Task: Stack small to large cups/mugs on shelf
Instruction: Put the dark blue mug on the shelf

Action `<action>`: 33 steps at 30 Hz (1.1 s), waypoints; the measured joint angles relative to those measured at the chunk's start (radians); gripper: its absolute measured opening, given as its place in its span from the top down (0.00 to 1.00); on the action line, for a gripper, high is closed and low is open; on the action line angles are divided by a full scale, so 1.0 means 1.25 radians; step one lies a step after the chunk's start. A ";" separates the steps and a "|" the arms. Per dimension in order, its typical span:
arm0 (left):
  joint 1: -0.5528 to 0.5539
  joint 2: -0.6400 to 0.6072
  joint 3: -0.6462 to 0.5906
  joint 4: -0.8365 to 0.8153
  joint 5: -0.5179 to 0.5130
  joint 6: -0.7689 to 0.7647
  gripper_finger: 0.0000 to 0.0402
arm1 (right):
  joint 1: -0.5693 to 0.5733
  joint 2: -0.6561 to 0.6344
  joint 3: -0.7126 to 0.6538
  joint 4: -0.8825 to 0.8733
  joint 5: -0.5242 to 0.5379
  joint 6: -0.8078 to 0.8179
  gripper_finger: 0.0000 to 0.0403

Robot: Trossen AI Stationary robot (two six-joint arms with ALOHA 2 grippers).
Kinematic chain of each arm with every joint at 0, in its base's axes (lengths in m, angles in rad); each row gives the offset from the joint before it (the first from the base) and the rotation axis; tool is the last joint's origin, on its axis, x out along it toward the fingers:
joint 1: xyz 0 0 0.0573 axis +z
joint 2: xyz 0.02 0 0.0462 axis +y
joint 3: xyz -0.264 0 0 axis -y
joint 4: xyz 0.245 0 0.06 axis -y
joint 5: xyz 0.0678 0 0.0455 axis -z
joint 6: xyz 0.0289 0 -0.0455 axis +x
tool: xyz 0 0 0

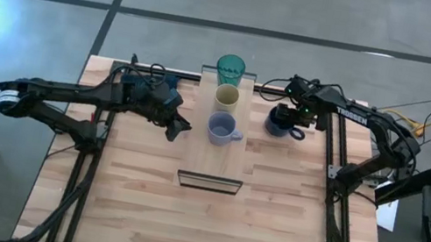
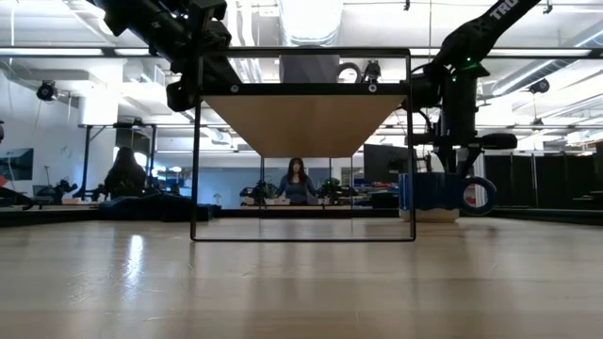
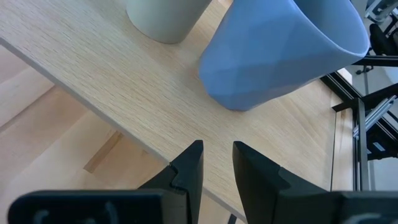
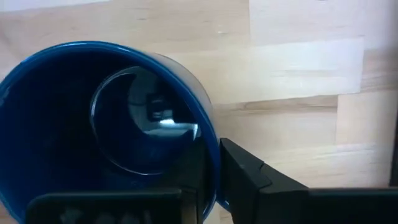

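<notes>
On the shelf (image 1: 214, 161) three vessels stand in a row on their bases: the teal tumbler (image 1: 230, 69) at the far end, then the cream-yellow cup (image 1: 227, 98), then the pale blue-grey mug (image 1: 221, 128). The navy mug (image 1: 281, 123) is upright on the tabletop to the right of the shelf, under my right gripper (image 1: 289, 116), which is shut on it. My left gripper (image 1: 179, 128) hangs at the shelf's left edge beside the blue-grey mug (image 3: 280, 50). It is empty, and its fingers (image 3: 189, 168) are a narrow gap apart. My right gripper (image 4: 211, 180) holds the navy mug by its wall just below the rim (image 4: 208, 146), one finger inside the mug and one finger (image 4: 249, 171) outside. The fingers come from above, pointing down. The mug is upright, its handle (image 2: 479, 195) free; whether its base is on the table I cannot tell.
The shelf's dark metal frame (image 2: 303, 239) stands on the slatted tabletop (image 1: 206, 226). The shelf's near half is bare wood (image 1: 212, 169). A dark blue cloth (image 1: 169, 93) lies under the left arm. People sit in the room beyond the table (image 2: 297, 184).
</notes>
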 joint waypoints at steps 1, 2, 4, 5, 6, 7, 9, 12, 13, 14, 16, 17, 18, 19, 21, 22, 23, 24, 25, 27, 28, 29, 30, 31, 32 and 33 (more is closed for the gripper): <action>0.000 0.000 0.000 0.000 0.000 0.000 0.82 | 0.000 0.002 0.000 0.001 0.002 -0.001 0.89; 0.000 0.000 0.000 0.000 0.000 0.000 0.82 | 0.000 0.003 -0.001 0.001 0.003 -0.004 0.88; 0.000 0.000 0.000 0.000 0.000 0.000 0.82 | 0.000 0.006 -0.001 0.001 0.005 -0.010 0.86; 0.000 0.000 0.000 0.000 0.000 0.000 0.82 | 0.000 0.009 -0.001 0.000 0.005 -0.014 0.85; 0.000 0.000 0.000 0.000 0.000 0.000 0.82 | 0.000 0.012 -0.002 0.001 0.005 -0.020 0.84; 0.000 0.000 0.000 0.000 0.000 0.000 0.82 | 0.000 0.015 -0.002 0.001 0.004 -0.022 0.84; 0.000 0.000 0.000 0.000 0.000 0.000 0.82 | 0.000 0.018 -0.002 0.001 0.003 -0.022 0.84; 0.000 0.000 0.000 0.000 0.000 -0.001 0.82 | 0.000 0.019 -0.002 0.001 0.000 -0.038 0.86; 0.000 0.000 0.000 -0.001 0.000 -0.001 0.82 | 0.000 0.019 -0.002 0.001 -0.001 -0.043 0.88; 0.000 0.000 0.000 -0.001 0.000 -0.001 0.82 | 0.000 0.018 -0.002 0.001 -0.001 -0.047 0.89; 0.000 0.000 0.000 -0.001 0.000 -0.001 0.82 | 0.000 0.016 -0.003 -0.002 -0.002 -0.062 0.93; 0.000 0.000 0.000 -0.001 0.000 -0.001 0.82 | 0.000 0.014 -0.004 -0.006 -0.003 -0.062 0.94; 0.000 0.000 0.000 -0.001 0.000 -0.001 0.82 | 0.000 0.014 -0.004 -0.006 -0.003 -0.062 0.95; 0.000 0.000 0.000 -0.001 0.000 -0.001 0.82 | 0.000 0.013 -0.004 -0.005 -0.002 -0.061 0.95; 0.000 0.000 -0.001 -0.001 0.000 -0.001 0.82 | 0.000 0.013 -0.004 -0.004 0.000 -0.061 0.95; 0.000 0.000 -0.001 -0.001 0.000 -0.001 0.82 | 0.000 0.013 -0.004 -0.005 -0.001 -0.064 0.95; 0.000 0.000 -0.001 -0.001 0.000 -0.001 0.82 | 0.000 0.013 -0.003 -0.006 -0.001 -0.067 0.95; 0.000 0.000 -0.001 -0.001 0.000 -0.001 0.82 | 0.001 0.013 -0.001 -0.009 -0.003 -0.074 0.95; 0.000 0.000 -0.001 -0.001 0.000 -0.001 0.82 | 0.003 0.009 -0.001 -0.011 -0.003 -0.079 0.95; 0.000 0.000 -0.001 -0.001 0.000 -0.001 0.82 | 0.010 -0.003 0.005 -0.016 -0.003 -0.086 0.95; 0.000 0.000 -0.001 -0.001 0.000 -0.001 0.82 | 0.015 -0.012 0.010 -0.021 -0.003 -0.088 0.95; 0.000 0.000 -0.001 -0.001 0.000 -0.001 0.82 | 0.019 -0.021 0.018 -0.027 -0.003 -0.093 0.95; 0.000 0.000 -0.001 -0.001 0.000 -0.001 0.82 | 0.025 -0.031 0.027 -0.035 -0.003 -0.098 0.95; 0.000 0.000 -0.001 -0.001 0.000 -0.001 0.82 | 0.030 -0.041 0.038 -0.048 -0.004 -0.100 0.95; 0.000 0.000 -0.001 -0.001 0.000 -0.001 0.82 | 0.037 -0.052 0.050 -0.063 -0.004 -0.101 0.95; 0.000 0.000 -0.001 -0.001 0.000 -0.001 0.82 | 0.044 -0.063 0.063 -0.080 -0.004 -0.103 0.95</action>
